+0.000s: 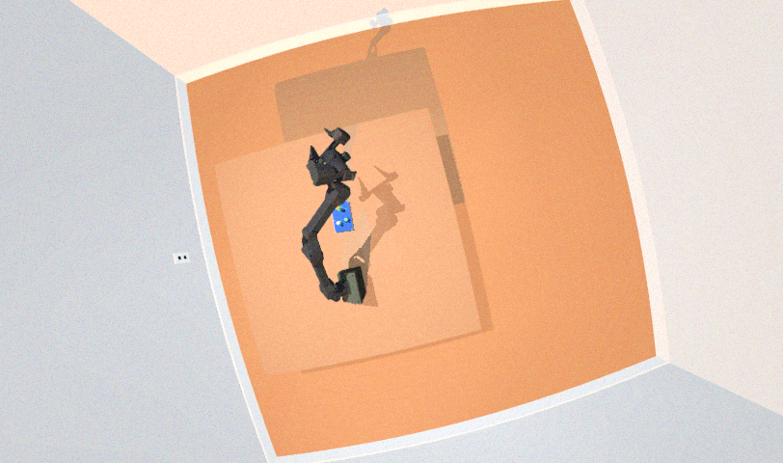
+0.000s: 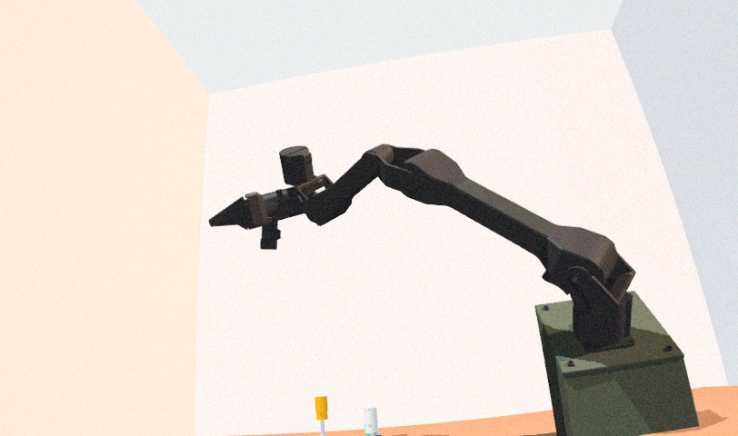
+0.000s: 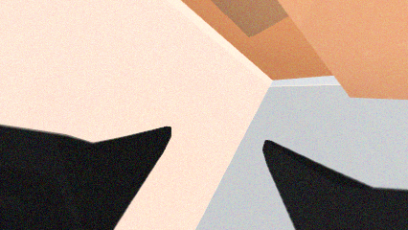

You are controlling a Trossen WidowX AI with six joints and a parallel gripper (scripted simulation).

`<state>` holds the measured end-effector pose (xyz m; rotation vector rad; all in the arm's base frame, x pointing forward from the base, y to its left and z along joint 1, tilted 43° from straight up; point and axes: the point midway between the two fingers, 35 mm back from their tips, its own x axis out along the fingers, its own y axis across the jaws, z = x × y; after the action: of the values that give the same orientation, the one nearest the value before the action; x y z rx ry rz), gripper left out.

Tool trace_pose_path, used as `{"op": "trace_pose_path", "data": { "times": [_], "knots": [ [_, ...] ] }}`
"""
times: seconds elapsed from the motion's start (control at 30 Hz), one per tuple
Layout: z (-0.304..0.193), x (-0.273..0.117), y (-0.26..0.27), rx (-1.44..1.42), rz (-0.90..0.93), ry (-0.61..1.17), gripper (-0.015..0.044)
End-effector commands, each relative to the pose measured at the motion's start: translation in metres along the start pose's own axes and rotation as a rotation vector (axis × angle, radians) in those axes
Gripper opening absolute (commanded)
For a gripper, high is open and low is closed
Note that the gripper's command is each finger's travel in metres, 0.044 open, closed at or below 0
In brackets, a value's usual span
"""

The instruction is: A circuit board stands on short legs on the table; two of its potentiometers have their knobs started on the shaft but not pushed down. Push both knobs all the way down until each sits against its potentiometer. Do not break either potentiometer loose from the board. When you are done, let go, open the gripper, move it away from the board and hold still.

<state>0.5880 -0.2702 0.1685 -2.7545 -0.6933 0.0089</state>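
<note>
The blue circuit board (image 1: 343,229) lies beside the arm's forearm in the top view, partly covered by the arm. Small yellow, white and green parts show on it, too small to judge. In the exterior view a yellow knob (image 2: 321,408) stands upright with a length of pale shaft showing below it. A white knob (image 2: 369,420) stands to its right; its base is cut off by the frame's bottom edge, so its seating cannot be told. My gripper (image 1: 318,138) (image 2: 210,222) (image 3: 215,137) is open and empty, high above and beyond the board, pointing roughly sideways.
The arm's green base box (image 1: 351,285) (image 2: 622,400) stands on the pale orange table (image 1: 418,286). The table edge (image 3: 312,47) shows at upper right in the wrist view, with floor and walls beyond. The board is out of the wrist view.
</note>
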Motion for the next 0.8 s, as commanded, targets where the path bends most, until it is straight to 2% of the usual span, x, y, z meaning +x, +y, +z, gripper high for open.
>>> {"op": "trace_pose_path", "data": {
  "times": [0.0, 0.47, 0.77],
  "knots": [
    [0.000, 0.000, 0.000, 0.006, 0.001, -0.001, 0.0374],
    [0.020, 0.008, -0.004, 0.463, 0.054, -0.057, 0.0006],
    [0.036, 0.012, -0.008, 0.770, 0.104, -0.091, 0.0000]
  ]
}}
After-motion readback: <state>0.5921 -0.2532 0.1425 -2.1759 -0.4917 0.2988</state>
